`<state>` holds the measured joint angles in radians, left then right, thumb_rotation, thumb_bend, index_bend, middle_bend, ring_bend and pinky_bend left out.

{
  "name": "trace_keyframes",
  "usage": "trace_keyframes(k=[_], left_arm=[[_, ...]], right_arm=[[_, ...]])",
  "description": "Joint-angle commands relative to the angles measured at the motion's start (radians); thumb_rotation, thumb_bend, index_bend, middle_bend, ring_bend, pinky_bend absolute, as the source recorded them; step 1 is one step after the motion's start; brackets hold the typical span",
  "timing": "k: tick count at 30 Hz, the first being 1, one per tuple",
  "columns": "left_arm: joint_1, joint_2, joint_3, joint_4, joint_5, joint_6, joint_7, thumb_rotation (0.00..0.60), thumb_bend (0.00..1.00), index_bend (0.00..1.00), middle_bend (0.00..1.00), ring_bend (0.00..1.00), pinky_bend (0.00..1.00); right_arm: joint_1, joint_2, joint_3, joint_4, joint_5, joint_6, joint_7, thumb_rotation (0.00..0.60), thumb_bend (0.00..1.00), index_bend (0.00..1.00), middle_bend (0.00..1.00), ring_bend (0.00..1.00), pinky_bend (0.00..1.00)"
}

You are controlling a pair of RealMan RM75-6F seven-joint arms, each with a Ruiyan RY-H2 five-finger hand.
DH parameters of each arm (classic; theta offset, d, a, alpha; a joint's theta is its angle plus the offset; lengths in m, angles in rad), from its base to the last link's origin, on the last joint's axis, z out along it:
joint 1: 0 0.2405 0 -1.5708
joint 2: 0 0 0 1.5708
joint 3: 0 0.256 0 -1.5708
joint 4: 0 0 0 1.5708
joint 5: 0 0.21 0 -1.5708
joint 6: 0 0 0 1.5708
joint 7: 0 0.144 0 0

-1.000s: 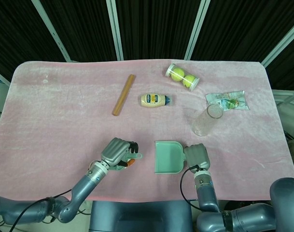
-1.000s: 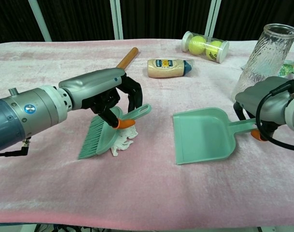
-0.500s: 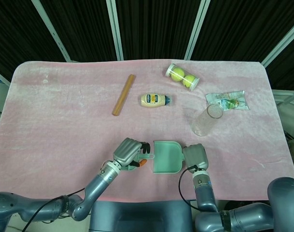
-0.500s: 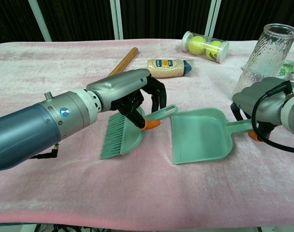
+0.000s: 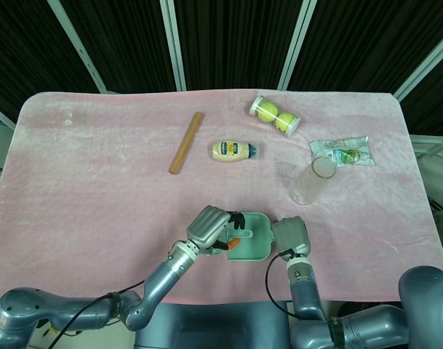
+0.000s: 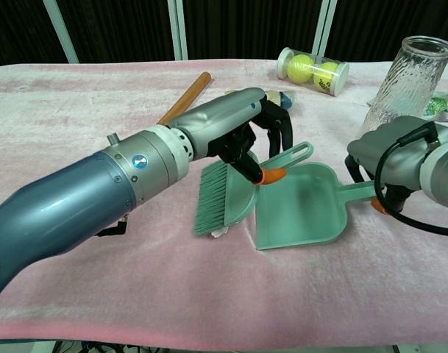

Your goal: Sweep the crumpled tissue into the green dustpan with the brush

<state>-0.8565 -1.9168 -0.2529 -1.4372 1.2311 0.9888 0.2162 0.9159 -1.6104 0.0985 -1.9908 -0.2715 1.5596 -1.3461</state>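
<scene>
Near the middle of the chest view, the left hand (image 6: 257, 121) is curled tight around the handle of the green brush (image 6: 224, 197). The brush's body is at the left edge of the green dustpan (image 6: 301, 213). A small white bit of the crumpled tissue (image 6: 219, 233) peeks out under the bristles. At the right edge, the right hand (image 6: 389, 158) grips the dustpan's handle
</scene>
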Motion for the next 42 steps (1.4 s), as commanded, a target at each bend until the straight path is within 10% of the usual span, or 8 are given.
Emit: trace_keyframes(k=[1,25,42], left_arm=[[-0.001,0.002,-0.009,-0.006,0.002,0.007,-0.010,0.600,0.43,0.60,0.67,0.85,0.97],[0.044,0.169,0.027,-0.116,0.009,-0.005,-0.056,0.600,0.43,0.61,0.67,0.85,0.97],[0.018,0.024,0.026,0.031,0.004,-0.022,-0.109,0.600,0.44,0.61,0.67,0.85,0.97]], right_arm=[[0.003,-0.004,0.003,-0.003,0.001,0.004,-0.003,0.600,0.40,0.58,0.52,0.63,0.75],[0.011,-0.038,0.006,0.006,0.011,0.024,-0.025,0.600,0.40,0.58,0.52,0.63,0.75],[0.013,-0.053,-0.001,0.014,0.009,0.028,-0.039,0.600,0.40,0.58,0.52,0.63,0.75]])
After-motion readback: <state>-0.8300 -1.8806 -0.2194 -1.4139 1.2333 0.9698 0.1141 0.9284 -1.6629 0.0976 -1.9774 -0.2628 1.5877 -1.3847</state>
